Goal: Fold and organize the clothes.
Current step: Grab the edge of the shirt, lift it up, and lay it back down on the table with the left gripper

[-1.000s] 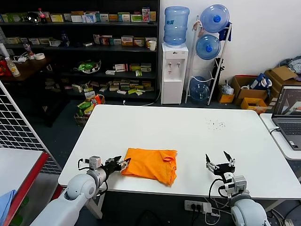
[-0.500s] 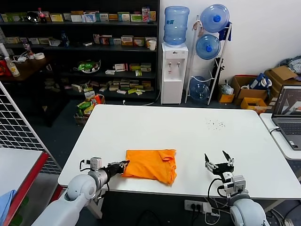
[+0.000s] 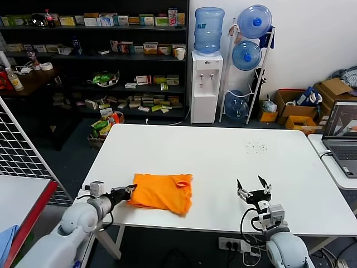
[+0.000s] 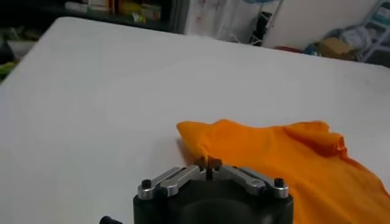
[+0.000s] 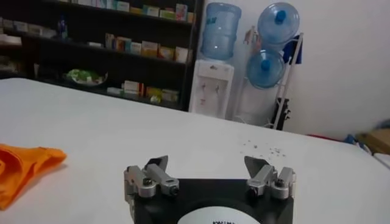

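Observation:
The clothes, an orange T-shirt, lie folded in a rough rectangle on the white table near its front edge. My left gripper reaches in low from the table's left front corner and is shut on the shirt's left edge. In the left wrist view its fingertips pinch a fold of the orange fabric. My right gripper hovers open over bare table to the shirt's right, apart from it. The right wrist view shows this gripper with nothing between its fingers and the shirt off to one side.
A laptop sits on a side table at the right. A wire grid panel and a red-edged table with a light blue cloth stand at the left. Shelves and a water dispenser are behind the table.
My left gripper has closed on the shirt's left edge and drawn it leftward along the front edge. My right gripper stayed open and shifted slightly left.

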Controlling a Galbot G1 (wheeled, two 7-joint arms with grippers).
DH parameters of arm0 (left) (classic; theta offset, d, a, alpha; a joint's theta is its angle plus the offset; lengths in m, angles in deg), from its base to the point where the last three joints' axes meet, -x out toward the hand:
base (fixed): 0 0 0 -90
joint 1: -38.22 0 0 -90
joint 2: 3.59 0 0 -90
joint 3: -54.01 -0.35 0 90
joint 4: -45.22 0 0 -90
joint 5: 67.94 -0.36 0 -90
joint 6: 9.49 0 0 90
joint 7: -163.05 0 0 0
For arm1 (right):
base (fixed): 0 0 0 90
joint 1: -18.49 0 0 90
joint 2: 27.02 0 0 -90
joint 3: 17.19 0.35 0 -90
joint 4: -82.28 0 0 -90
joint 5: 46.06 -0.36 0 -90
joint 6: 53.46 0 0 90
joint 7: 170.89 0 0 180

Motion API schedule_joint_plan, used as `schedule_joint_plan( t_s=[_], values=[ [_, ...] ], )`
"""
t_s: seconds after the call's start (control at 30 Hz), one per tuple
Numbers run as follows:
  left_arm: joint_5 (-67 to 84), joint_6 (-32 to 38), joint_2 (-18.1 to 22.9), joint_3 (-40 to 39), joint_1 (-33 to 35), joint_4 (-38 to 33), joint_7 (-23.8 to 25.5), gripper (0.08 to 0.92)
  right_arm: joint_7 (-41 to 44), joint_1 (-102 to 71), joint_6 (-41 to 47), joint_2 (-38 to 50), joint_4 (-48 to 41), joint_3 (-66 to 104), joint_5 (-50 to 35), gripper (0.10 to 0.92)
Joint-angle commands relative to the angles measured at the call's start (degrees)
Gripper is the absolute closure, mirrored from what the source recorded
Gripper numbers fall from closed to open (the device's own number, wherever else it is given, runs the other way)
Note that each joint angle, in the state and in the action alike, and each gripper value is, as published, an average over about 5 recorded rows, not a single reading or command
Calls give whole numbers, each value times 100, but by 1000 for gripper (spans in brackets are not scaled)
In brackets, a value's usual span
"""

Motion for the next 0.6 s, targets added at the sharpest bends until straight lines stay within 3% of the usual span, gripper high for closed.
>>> schedule_joint_plan(
  t_s=[0.03,0.6],
  values=[
    [-599,42,-1326,548,-63,395,-92,898,-6,184,-6,-19,-48,-243,-3,203],
    [-1159,318,-3103,816,-284,871,70,898,-7,352,-76,-43,-178,-340,-40,203]
  ],
)
